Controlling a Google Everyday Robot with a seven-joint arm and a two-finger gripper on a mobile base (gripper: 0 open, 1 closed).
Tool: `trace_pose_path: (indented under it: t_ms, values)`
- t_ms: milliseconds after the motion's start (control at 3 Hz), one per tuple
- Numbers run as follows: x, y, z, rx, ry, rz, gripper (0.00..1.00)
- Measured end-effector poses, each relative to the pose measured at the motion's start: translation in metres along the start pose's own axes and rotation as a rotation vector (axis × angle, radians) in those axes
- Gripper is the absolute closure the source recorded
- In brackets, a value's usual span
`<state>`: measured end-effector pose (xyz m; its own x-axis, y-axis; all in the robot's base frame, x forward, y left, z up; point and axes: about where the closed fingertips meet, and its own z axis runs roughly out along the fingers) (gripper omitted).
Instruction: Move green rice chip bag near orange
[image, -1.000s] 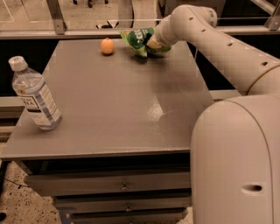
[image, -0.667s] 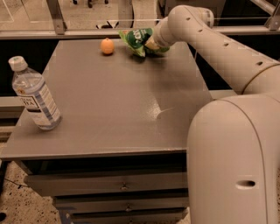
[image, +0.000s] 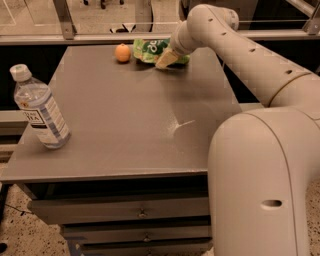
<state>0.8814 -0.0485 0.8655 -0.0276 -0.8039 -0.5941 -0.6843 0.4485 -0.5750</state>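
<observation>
We see the gripper (image: 167, 58) at the table's (image: 130, 120) far edge, low over the right part of the green chip bag (image: 149, 50). It seems clamped on the bag, though the arm hides much of it. The bag lies just right of the orange (image: 122, 52), close beside it. A water bottle (image: 41, 110) stands near the left edge, well apart.

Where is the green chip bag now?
In the camera view, the bag lies at the table's far edge, just right of the orange, with the claw on its right end.
</observation>
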Motion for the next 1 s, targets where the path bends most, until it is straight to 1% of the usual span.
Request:
trace_pose_path:
  t_ms: [1000]
  values:
    - [-0.0001,-0.0007,-0.0013,0.000,0.001,-0.001,0.00]
